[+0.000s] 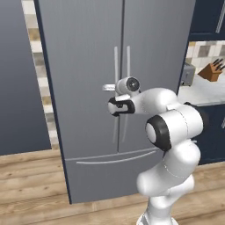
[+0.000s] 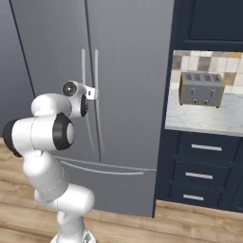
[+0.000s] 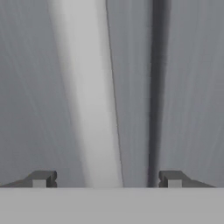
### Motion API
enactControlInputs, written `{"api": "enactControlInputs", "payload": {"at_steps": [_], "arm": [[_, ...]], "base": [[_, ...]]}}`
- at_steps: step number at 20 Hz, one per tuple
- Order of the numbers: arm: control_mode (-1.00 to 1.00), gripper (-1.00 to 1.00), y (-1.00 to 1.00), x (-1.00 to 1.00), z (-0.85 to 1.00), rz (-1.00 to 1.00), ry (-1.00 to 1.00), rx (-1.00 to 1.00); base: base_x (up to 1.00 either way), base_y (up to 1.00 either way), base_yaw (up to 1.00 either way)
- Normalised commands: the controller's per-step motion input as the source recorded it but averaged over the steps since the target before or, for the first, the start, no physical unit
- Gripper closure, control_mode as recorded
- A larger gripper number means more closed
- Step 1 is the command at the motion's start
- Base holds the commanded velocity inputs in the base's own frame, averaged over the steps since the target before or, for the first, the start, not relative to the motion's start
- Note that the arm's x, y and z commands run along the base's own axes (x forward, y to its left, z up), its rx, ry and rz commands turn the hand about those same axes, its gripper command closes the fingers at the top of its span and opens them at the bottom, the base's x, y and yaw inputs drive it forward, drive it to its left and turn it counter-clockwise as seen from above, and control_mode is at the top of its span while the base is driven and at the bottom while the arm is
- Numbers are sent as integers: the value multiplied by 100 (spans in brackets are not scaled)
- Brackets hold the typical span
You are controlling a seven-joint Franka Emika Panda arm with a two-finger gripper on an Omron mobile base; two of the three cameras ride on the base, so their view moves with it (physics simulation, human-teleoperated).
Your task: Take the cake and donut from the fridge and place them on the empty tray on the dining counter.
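Fridge [image 1: 88,88]: grey doors shut, wood floor below, counter with toaster [image 2: 201,89] right. Gripper [image 3: 107,179]: jaws wide, straddling left door handle [image 3: 87,109], gripping nothing.

No text, label, brand or number can be read anywhere.

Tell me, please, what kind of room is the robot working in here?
It looks like a home kitchen. A tall grey French-door fridge stands closed ahead, a silver toaster sits on a marble counter over navy drawers, and a wooden knife block stands against the tiled wall.
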Motion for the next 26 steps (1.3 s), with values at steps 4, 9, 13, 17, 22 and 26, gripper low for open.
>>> {"api": "enactControlInputs", "payload": {"at_steps": [4, 9, 13, 17, 22, 26], "arm": [[-100, 100, 14, 51, -16, 0, 0, 0], [-100, 100, 9, 2, -5, 3, 0, 0], [-100, 100, 36, -26, 0, 12, 0, 0], [-100, 100, 34, -35, 0, 15, 0, 0], [-100, 100, 36, -45, 0, 13, 0, 0], [-100, 100, 49, -67, 0, 9, 0, 0]], "base": [[0, 0, 0], [0, 0, 0], [0, 0, 0], [0, 0, 0], [0, 0, 0], [0, 0, 0]]}}
